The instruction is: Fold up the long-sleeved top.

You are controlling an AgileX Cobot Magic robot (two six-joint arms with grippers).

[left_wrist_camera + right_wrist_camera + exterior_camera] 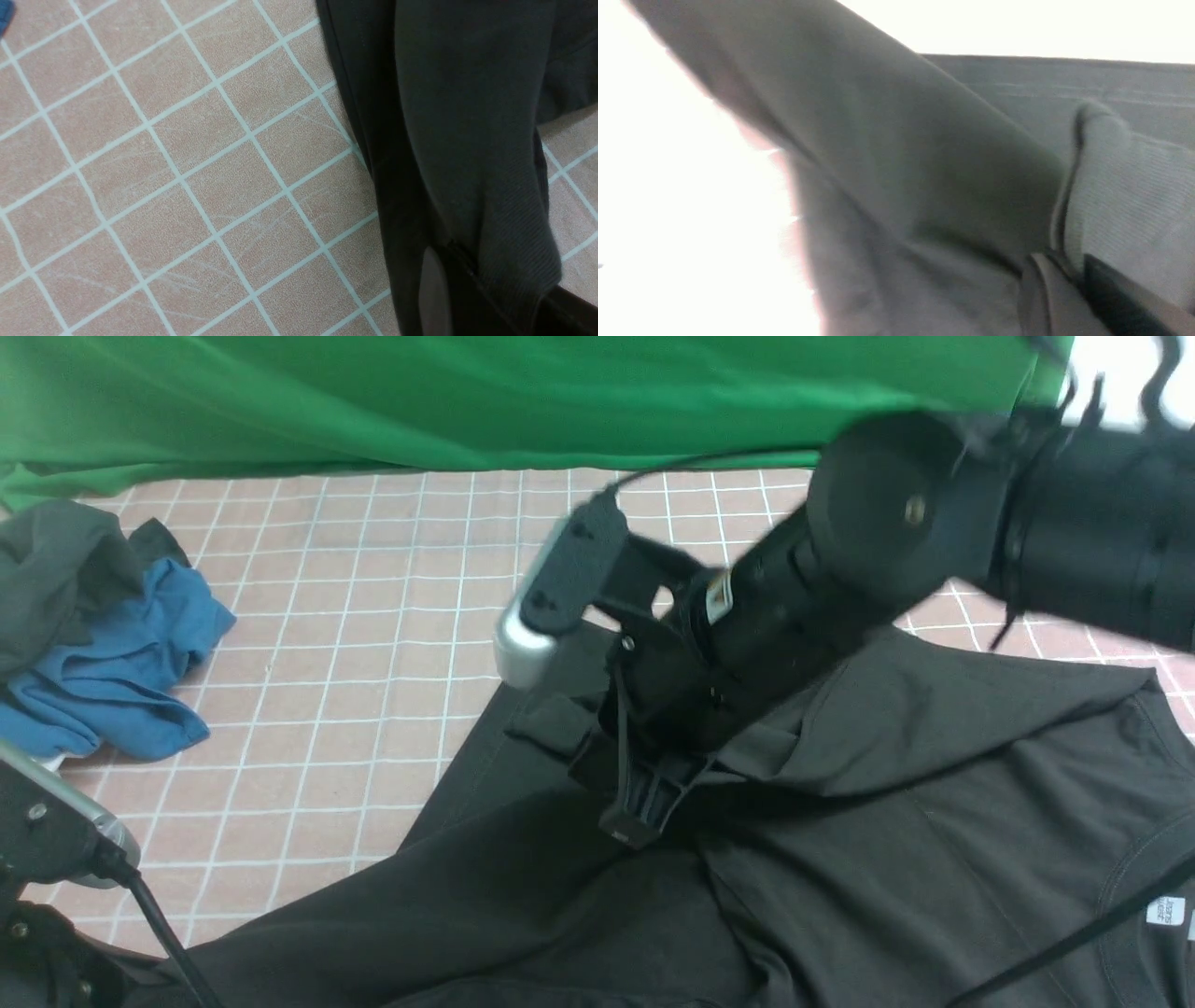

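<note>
Black long-sleeved top (pixel 934 784) sprawls over the counter's (pixel 373 616) near-right part, collar w/ white label (pixel 1167 912) by the right edge, and a dark stretch runs to the near-left corner. Right gripper (pixel 638 819) is clamped on a fold approx. mid-counter, fabric pulled up in a ridge. Left gripper (pixel 486 289) is pinched tight on an edge of it, near-left. Blue garment (pixel 121 663) & dark grey-green garment (pixel 56 569) are bunched at the left edge. Surface: pink tiles, white grid lines. Green cloth (pixel 467 401) hangs along the far edge.
</note>
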